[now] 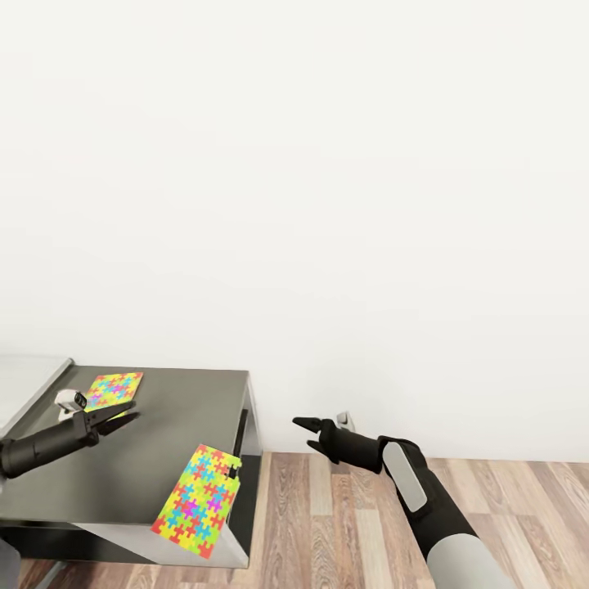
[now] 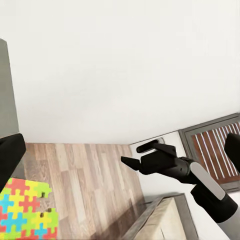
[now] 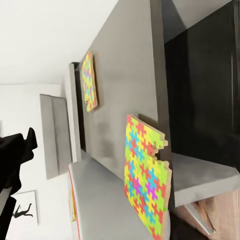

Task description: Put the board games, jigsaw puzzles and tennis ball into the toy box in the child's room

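Observation:
Two jigsaw puzzles lie on the dark grey wing of the table (image 1: pixel 172 425). One puzzle (image 1: pixel 114 389) lies flat near the wing's back left. The other puzzle (image 1: pixel 196 501) hangs tilted over the front right corner; both puzzles (image 3: pixel 90 80) (image 3: pixel 147 185) show in the right wrist view too. My left gripper (image 1: pixel 127 415) hovers open just in front of the back puzzle, its fingers (image 2: pixel 10 150) wide apart and holding nothing. Off the table's right end, my right gripper (image 1: pixel 304 434) is open and empty above the floor.
The pale grey higher desk top (image 1: pixel 24 380) adjoins the wing at left. A white wall runs behind. Wood-plank floor (image 1: pixel 343 523) lies right of the table. A black silhouette print (image 3: pixel 22 210) hangs on a wall.

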